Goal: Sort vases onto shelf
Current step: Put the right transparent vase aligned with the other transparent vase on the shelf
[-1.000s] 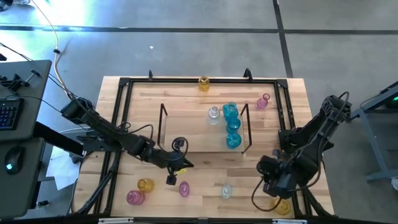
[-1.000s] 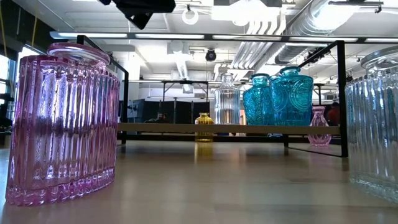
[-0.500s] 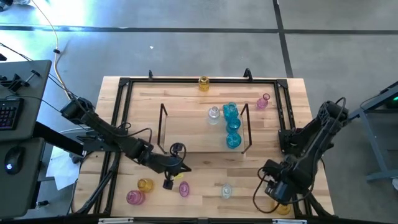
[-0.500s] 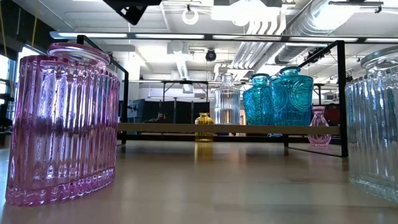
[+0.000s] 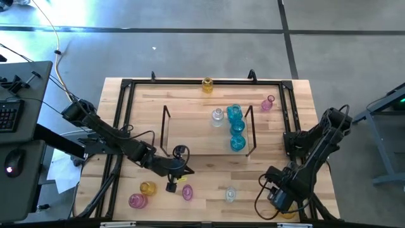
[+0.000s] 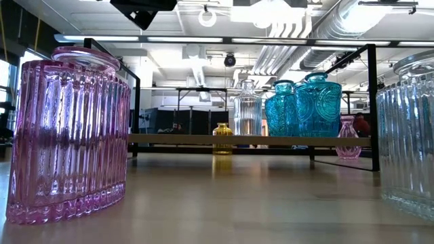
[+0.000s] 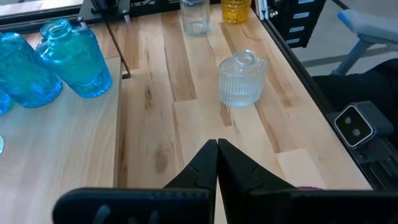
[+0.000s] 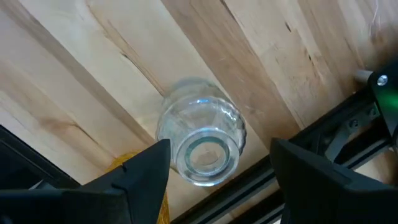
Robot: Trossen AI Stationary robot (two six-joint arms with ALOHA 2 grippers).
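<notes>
The light-wood shelf (image 5: 196,133) carries one clear vase (image 5: 218,116) and three cyan vases (image 5: 236,128) at its right end. Loose on the table near the front edge stand a yellow vase (image 5: 147,188), two pink vases (image 5: 137,201) and a clear vase (image 5: 230,194). My left gripper (image 5: 172,183) (image 7: 216,155) is shut and empty, above the table just on the shelf side of the smaller pink vase (image 5: 187,192). My right gripper (image 8: 221,146) is open at the near right corner, pointing down, one finger on each side of a clear vase (image 8: 202,140) beside a yellow vase (image 8: 146,186).
A yellow vase (image 5: 207,84) stands at the far edge and a pink one (image 5: 267,104) right of the shelf. A black frame rail (image 8: 323,143) runs close past the right gripper. The shelf's left half is bare board between its wire ends (image 5: 166,123).
My right gripper has moved toward the table's near edge, closing on the near right corner, with its fingers still apart. My left gripper has edged a little toward the near edge. No vase has moved.
</notes>
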